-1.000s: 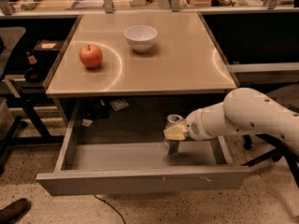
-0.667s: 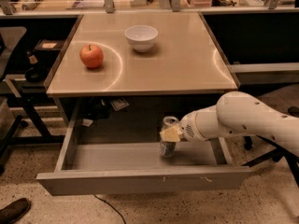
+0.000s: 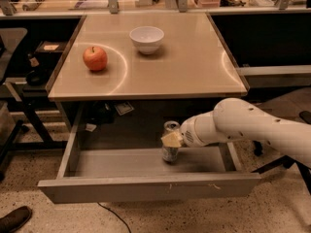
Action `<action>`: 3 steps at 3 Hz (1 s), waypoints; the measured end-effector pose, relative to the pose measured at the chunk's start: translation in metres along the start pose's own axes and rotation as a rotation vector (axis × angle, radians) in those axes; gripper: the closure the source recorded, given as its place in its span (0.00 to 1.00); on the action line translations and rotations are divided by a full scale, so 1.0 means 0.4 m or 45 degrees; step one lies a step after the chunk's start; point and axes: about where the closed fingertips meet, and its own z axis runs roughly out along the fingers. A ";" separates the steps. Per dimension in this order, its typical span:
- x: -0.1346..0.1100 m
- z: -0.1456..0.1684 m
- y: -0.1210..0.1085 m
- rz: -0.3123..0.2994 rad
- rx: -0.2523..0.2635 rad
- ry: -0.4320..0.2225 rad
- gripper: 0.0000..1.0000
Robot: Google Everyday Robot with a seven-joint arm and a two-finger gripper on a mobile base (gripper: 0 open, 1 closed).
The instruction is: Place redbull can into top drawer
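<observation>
Inside the top drawer [image 3: 146,186], right of its middle and about midway between front panel and back: one redbull can [image 3: 170,153], upright, long axis vertical, pull-tab end up. Its base is at or just above the drawer floor; contact cannot be confirmed.

At the can's mid-height, over the drawer's right half: the gripper [image 3: 172,140], reaching in from the drawer's right side. One pale yellowish pad [image 3: 170,140] lies flat against the near face of the can. By that fit, the fingers are judged closed on the can. The opposite finger is hidden behind it.

Key relation: the can stands between the fingers, its axis aslant to the white arm [image 3: 252,127], which slopes down from the right. Release therefore calls for the fingers to part sideways and the arm to draw back towards the drawer's right wall without tipping a tall, narrow item.

Above the drawer: beige table [image 3: 184,67] carrying a red apple [image 3: 95,58] over the drawer's left part and a white bowl [image 3: 147,39] over its middle, further back.

Hard to make out:
- The drawer's rear, shaded by the table top.
- The can's markings.
- The arm, cut off at the right edge.
</observation>
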 end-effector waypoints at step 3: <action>0.012 -0.021 -0.009 0.065 0.087 -0.061 1.00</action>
